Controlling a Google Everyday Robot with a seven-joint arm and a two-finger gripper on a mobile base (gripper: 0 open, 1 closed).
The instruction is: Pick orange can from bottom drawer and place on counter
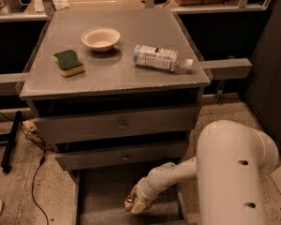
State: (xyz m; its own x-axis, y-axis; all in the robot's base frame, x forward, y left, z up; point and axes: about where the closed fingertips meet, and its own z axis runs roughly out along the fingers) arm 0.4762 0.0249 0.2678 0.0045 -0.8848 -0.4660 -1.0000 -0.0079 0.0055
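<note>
The bottom drawer (103,191) is pulled open at the foot of the grey cabinet. My gripper (133,204) reaches into it from the right, low over the drawer floor. It is closed around the orange can (129,202), a small shiny brownish-gold can that shows at the gripper's tip. The counter (112,74) is the flat grey top of the cabinet, well above the gripper.
On the counter lie a white bowl (100,38), a green and yellow sponge (69,63) and a clear bottle with a white label (159,58) on its side. The two upper drawers (122,124) are closed. A black cable (35,182) runs on the floor at the left.
</note>
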